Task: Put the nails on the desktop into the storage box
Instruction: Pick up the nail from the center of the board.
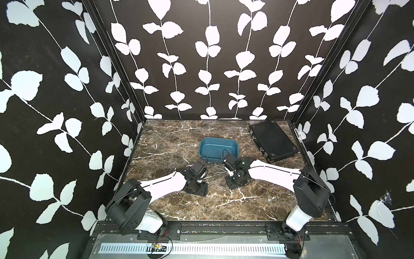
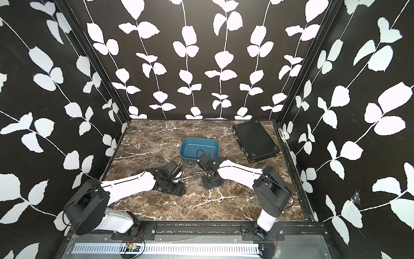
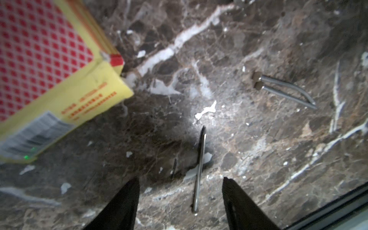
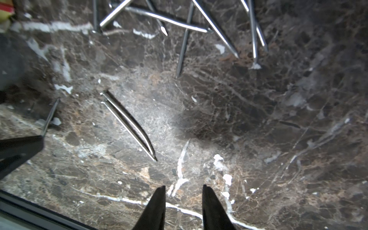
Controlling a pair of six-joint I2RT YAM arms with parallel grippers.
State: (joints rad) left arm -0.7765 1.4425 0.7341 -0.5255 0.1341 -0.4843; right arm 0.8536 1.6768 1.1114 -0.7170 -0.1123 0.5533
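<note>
The nails are bright polished metal; the surface looks glossy stone (brown, white-veined); the storage box is smooth plastic.

Thin silvery metal nails run off the right wrist view's edge, and the blurred yellow-and-red carton is cropped too.

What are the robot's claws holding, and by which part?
Nothing yet. The left claw stands open astride a nail lying on the desktop, not pinching it. The right claw is open and empty.
</note>
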